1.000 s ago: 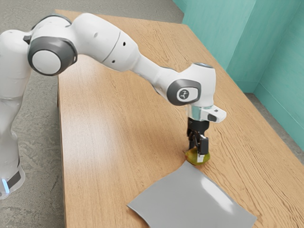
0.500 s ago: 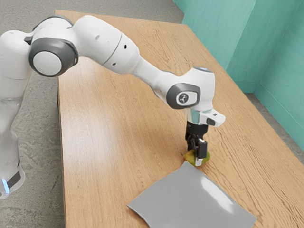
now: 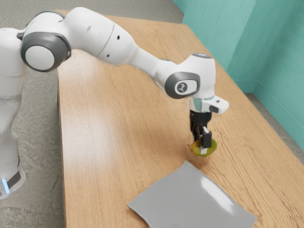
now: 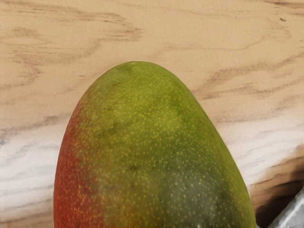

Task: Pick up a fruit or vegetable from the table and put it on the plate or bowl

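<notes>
**Mango in our grip beside the plate**

Our gripper (image 3: 204,148) points straight down, its jaws closed on the green-and-red mango (image 3: 194,148) from two sides. The mango sits low over the wooden table (image 3: 118,142), near the far corner of the flat grey plate (image 3: 190,202) and apart from it.

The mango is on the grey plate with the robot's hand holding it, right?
Not quite. The exterior view shows the mango off the grey plate, over the wooden table beside the plate's far corner. The gripper does hold it.
</notes>
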You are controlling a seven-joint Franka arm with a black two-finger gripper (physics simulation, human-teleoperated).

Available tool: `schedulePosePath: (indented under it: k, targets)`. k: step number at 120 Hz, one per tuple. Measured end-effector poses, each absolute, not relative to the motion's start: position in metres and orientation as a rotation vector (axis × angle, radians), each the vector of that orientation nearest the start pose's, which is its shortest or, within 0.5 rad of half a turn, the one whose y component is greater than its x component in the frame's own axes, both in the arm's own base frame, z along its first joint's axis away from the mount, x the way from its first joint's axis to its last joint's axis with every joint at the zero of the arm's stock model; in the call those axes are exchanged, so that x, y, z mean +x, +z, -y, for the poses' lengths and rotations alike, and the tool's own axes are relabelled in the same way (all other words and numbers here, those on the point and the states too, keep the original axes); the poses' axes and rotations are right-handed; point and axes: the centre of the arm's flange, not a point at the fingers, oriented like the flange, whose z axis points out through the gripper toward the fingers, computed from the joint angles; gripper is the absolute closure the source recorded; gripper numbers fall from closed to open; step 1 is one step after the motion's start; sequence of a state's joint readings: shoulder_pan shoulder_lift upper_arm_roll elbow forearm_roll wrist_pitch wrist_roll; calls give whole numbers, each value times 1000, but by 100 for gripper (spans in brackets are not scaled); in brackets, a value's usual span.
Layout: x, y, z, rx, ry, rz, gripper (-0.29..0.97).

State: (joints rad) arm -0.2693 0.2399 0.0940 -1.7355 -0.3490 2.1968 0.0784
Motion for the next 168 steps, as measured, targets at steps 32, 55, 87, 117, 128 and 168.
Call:
schedulePosePath:
  k: [32,55,87,117,128,168]
  targets:
    - [581,563,219,-3347,-590,-402,37]
    - [509,567,288,-3359,-519,-518,40]
    - [507,557,278,-3401,-454,-259,38]
    - [507,554,280,-3424,-420,-101,36]
    - [502,550,291,-3434,-393,-95,19]
    - [518,582,276,-3494,-457,110,2]
